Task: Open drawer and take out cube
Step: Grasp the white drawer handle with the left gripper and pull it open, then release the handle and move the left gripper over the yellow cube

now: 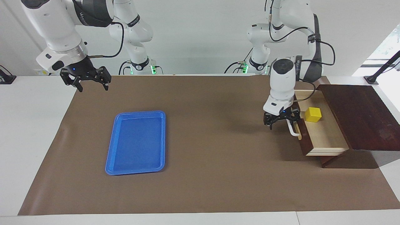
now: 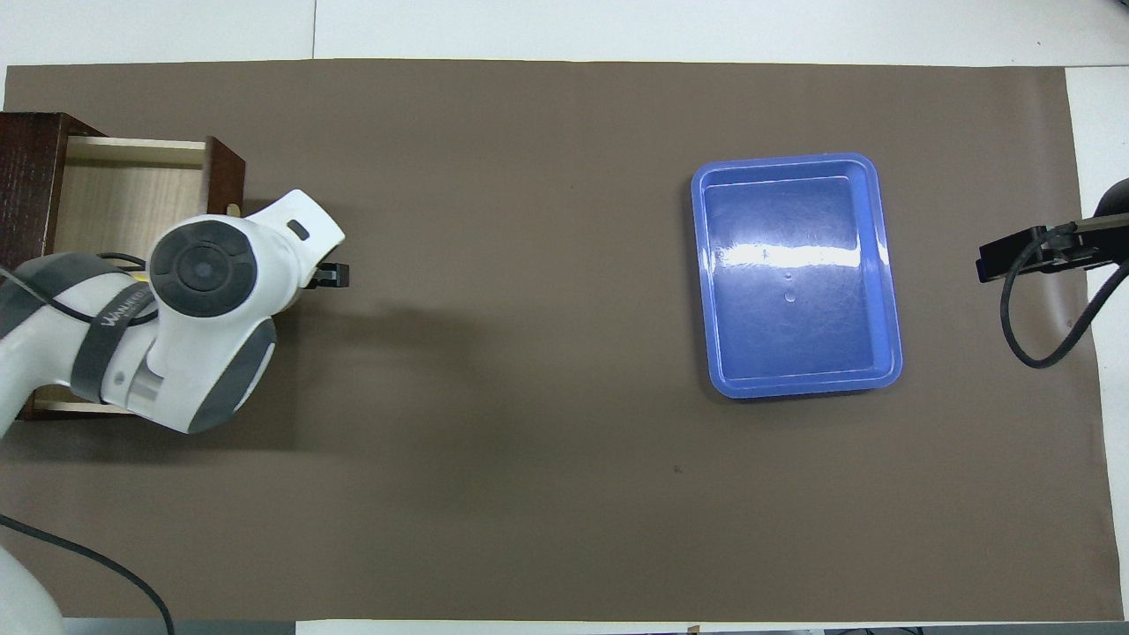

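A robotics lab: two white arms mounted at a table [image 1: 37,131] covered with brown paper [image 1: 203,187].

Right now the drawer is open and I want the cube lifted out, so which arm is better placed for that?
Left. The left gripper is at the drawer's white handle, beside the cube lying inside. The right gripper waits in the air at the right arm's end of the table, past the blue tray.

The drawer [image 1: 323,132] of the dark brown wooden box stands pulled open at the left arm's end of the bench, pale interior exposed, white bar handle [image 1: 293,128] on its dark front. The small yellow cube [image 1: 312,114] sits inside.
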Available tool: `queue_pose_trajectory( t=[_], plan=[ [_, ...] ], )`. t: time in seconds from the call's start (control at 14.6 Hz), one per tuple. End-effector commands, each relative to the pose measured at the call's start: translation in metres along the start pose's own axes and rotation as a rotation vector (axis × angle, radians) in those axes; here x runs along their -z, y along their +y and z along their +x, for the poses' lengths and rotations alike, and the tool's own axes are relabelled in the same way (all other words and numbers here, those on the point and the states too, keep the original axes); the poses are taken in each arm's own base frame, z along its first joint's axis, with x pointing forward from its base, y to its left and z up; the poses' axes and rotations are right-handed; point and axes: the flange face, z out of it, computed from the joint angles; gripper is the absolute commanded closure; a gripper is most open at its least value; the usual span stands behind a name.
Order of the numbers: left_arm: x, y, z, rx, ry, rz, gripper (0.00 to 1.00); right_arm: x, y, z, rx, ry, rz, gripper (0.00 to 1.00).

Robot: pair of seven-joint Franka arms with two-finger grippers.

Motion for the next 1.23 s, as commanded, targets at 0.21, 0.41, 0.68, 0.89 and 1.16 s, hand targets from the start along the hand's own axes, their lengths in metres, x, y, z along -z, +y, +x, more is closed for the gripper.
queue_pose_trajectory(
  t=[0.21,0.41,0.68,0.89,1.16],
  plan=[
    [0.021,0.005,0.006,0.053,-0.043,-0.006,0.00,0.000,0.014,-0.002,0.042,0.009,-0.017,0.00],
    [0.086,-0.017,0.061,0.227,-0.182,-0.120,0.00,0.004,0.019,-0.004,0.027,0.012,-0.004,0.00],
    [0.103,-0.135,0.068,0.487,-0.233,-0.116,0.00,0.012,0.027,-0.004,-0.014,0.039,-0.001,0.00],
    [0.082,-0.178,0.047,0.788,-0.292,-0.094,0.00,0.028,0.051,-0.012,0.014,0.050,0.020,0.00],
    [0.051,-0.168,0.009,1.095,-0.283,-0.056,0.00,0.021,0.051,-0.016,0.056,0.041,0.008,0.00]
  ],
)
